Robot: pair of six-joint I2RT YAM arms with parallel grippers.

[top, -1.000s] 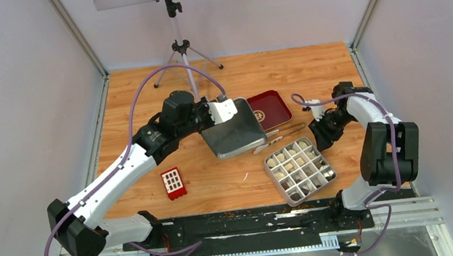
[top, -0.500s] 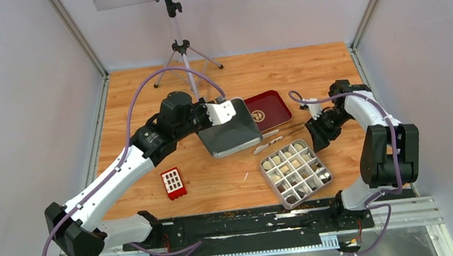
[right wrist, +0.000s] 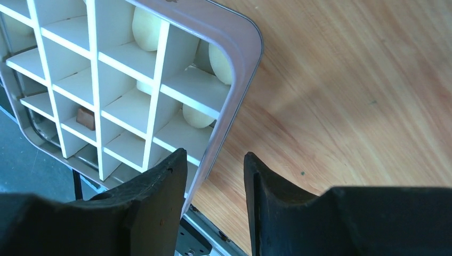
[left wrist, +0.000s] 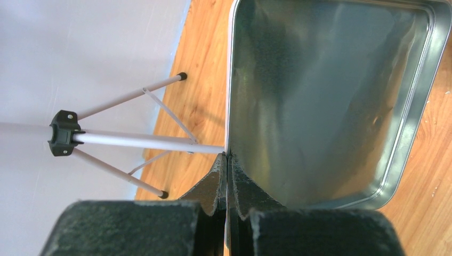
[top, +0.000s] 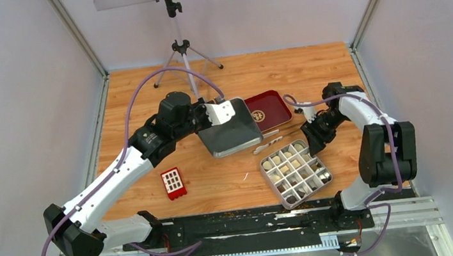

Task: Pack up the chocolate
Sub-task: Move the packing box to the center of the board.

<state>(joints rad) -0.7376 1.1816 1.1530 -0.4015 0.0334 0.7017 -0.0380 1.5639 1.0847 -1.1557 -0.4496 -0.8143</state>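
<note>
In the overhead view, the left end effector (top: 209, 123) holds a shallow silver metal tin (top: 232, 130) over the middle of the light wooden surface (top: 216, 174), with a dark red rectangular tin (top: 269, 110) just to the right of it. The left wrist view settles what the overhead cannot: the two black fingers (left wrist: 216, 176) are clenched tight on the tin's thin rim, the tin's (left wrist: 325, 96) shiny hollow is bare, and a white tripod (left wrist: 133, 140) stands beyond it against the wall. The chocolate (top: 288, 168), small cream and dark brown pieces, sits in the compartments of a grey square tray with white dividers (top: 276, 187), near the front right of the surface. The right end effector (top: 310, 139) is at the tray's far corner. From above its fingers are too small to read. The right wrist view shows them parted, with the tray's rounded rim (right wrist: 242, 64) running between them, cream ovals (right wrist: 146, 29) in the nearest cells and one brown piece (right wrist: 85, 118) farther in. Whether either finger touches the rim cannot be told. A small red block with white squares (top: 173, 183) lies well apart to the left, seen only from overhead.
</note>
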